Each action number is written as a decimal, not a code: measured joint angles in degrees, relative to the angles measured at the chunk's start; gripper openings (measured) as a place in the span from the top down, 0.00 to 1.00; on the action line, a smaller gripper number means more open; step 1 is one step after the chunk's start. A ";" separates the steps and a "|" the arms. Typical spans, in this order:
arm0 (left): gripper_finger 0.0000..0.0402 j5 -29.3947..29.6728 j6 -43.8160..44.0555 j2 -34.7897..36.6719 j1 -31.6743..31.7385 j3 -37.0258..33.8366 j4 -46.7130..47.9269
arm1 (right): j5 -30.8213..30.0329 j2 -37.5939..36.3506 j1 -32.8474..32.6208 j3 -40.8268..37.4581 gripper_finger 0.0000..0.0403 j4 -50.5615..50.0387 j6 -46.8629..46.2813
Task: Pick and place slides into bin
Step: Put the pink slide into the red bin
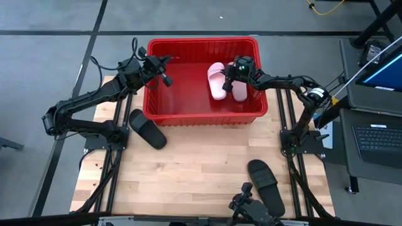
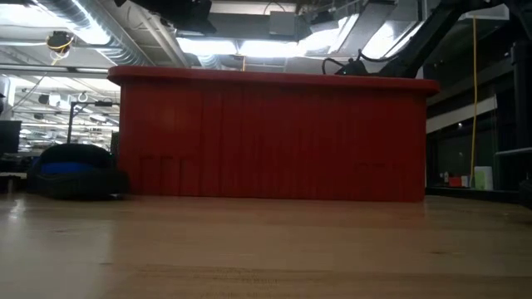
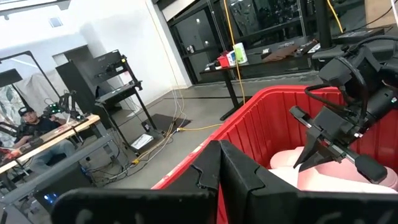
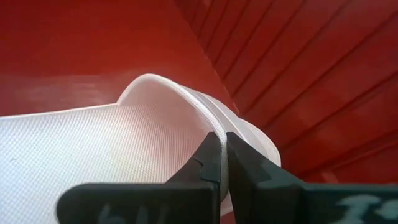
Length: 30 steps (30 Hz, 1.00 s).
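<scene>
The red bin stands at the table's far middle. One pale pink slide lies inside it on the floor, right of centre. My right gripper is shut on a second pink slide beside it, low inside the bin. My left gripper hovers shut over the bin's left part, with nothing in it. One black slide lies sole-down on the table by the bin's near left corner. Another black slide lies near the front right. My right gripper pinches the edge of the pink slide's strap between its two fingers, which slant down from the table's right. The slide hangs below and ahead of the fingers inside the bin, close to its ribbed wall. Whether its sole touches the floor, I cannot tell.
The bin's left half holds nothing. Bare wooden table spreads between the two black slides. In the low view the bin's near wall fills the middle, with the left black slide beside it. A laptop sits off the table's right.
</scene>
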State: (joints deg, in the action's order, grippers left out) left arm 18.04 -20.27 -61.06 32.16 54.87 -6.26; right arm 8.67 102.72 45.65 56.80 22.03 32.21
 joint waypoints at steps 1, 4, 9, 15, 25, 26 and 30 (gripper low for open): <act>1.00 -0.02 0.00 0.00 0.00 0.00 0.00 | 0.00 0.00 0.00 0.00 0.97 -0.13 0.00; 1.00 -0.02 -0.30 0.00 0.00 0.00 0.00 | -0.02 0.00 0.00 0.00 0.97 -0.71 0.00; 1.00 -2.06 -0.39 0.00 0.00 0.00 0.00 | -0.02 0.00 0.00 0.00 0.97 -0.91 0.00; 0.99 -3.33 -0.42 0.00 -0.02 0.00 0.00 | -0.24 0.00 0.00 0.00 0.91 -0.93 -0.04; 1.00 -3.37 -0.44 0.00 -0.02 0.00 0.00 | -4.43 -0.02 0.00 0.00 0.85 -0.82 -0.15; 1.00 -3.37 -0.44 0.00 -0.02 0.00 0.00 | -4.32 -0.02 0.00 0.00 0.85 -0.81 -0.13; 0.99 -3.37 -0.90 0.00 -0.02 0.00 0.00 | -4.03 -0.04 0.00 0.00 0.85 -0.77 -0.04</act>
State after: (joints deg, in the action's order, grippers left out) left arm 14.68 -21.17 -61.06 32.14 54.87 -6.26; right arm 4.64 102.67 45.65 56.80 21.26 32.16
